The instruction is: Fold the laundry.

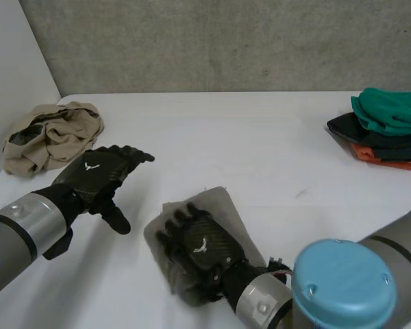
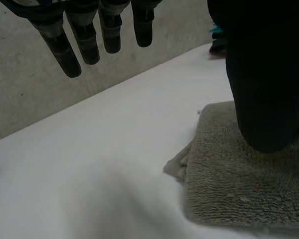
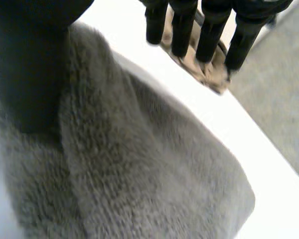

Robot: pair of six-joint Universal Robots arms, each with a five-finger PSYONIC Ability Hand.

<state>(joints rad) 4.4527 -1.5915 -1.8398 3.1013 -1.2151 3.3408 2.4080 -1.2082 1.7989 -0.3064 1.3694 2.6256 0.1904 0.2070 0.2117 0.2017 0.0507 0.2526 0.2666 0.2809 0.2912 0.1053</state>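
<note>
Towel (image 1: 220, 200): grey, fuzzy terry, folded square.

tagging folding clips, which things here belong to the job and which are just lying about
In the job: grey towel under the right hand; crumpled beige garment; left hand, open.
Lying about: stack of green, black and orange clothes, seemingly done.

Lab-like test bench — bare white table (image 1: 260, 137), plain grey wall (image 1: 226, 41)
</note>
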